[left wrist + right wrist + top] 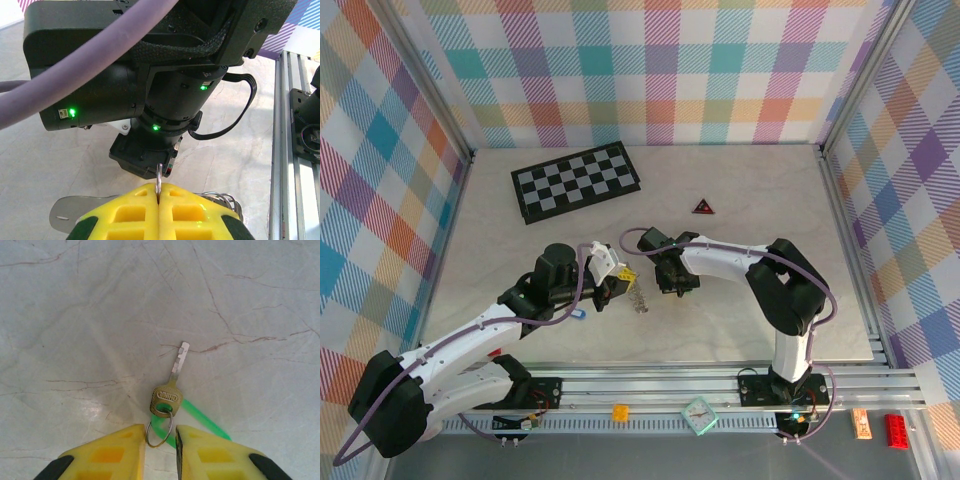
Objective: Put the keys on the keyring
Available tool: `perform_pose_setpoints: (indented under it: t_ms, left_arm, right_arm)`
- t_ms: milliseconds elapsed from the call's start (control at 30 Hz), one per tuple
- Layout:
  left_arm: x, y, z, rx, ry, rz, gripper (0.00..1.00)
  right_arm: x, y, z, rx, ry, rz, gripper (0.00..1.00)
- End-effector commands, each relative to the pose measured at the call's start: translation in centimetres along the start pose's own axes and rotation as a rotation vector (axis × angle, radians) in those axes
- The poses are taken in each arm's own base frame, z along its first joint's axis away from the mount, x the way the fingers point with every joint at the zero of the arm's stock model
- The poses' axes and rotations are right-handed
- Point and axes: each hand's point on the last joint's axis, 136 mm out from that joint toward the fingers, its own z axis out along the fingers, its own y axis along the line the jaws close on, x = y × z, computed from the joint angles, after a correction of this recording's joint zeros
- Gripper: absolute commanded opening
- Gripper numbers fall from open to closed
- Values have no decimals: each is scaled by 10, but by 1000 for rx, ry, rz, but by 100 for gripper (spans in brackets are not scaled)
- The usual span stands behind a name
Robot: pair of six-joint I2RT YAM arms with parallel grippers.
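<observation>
Starting at the right gripper [160,432]: its yellow jaws stand narrowly apart just above the table [75,315], with a small split ring [159,445] in the gap. The ring sits close against the finger at picture left, with a sliver of space on the other side, so no firm pinch is seen. The ring passes through the head of a brass key [166,395], which lies flat with its blade pointing away from the gripper. A green strip [200,417] lies under the ring and key head and runs off to the right. Left gripper [158,192]: jaws closed tight, faces together, with a thin upright wire loop [158,175] clamped edge-on in the seam. Silvery coils [226,200] bunch just right of its fingers, and a flat grey tab [65,215] lies to their left. From above, both grippers meet near mid-table, with a chain [640,298] hanging from the left one between them. The checkerboard [577,180] and red triangle [703,207] sit well apart, toward the back.
</observation>
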Motion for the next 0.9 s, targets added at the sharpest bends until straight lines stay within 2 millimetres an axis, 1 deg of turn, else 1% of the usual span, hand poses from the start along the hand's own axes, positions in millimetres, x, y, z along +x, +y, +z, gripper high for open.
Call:
perform_pose_setpoints:
  t_ms: [0, 233, 400, 500, 567, 733, 867]
  left_arm:
    - [-12, -7, -2, 17, -49, 33, 0]
    - [-12, -7, -2, 16, -48, 32, 0]
    - [-12, -7, -2, 18, -48, 32, 0]
    - [-12, -7, -3, 20, -49, 32, 0]
    - [-12, -7, -3, 20, -50, 32, 0]
    - [-12, -7, -3, 18, -49, 32, 0]
    - [-12, -7, -3, 18, -47, 32, 0]
  right_arm:
    - [-5, 1, -3, 14, -7, 1, 23]
    - [-5, 2, -4, 10, -11, -2, 21]
    - [-6, 2, -4, 11, -11, -8, 16]
    - [-5, 2, -4, 11, -11, -12, 11]
    - [-4, 2, -4, 11, -9, -18, 6]
    - [2, 0, -7, 10, -4, -44, 0]
    - [15, 0, -14, -28, 10, -94, 0]
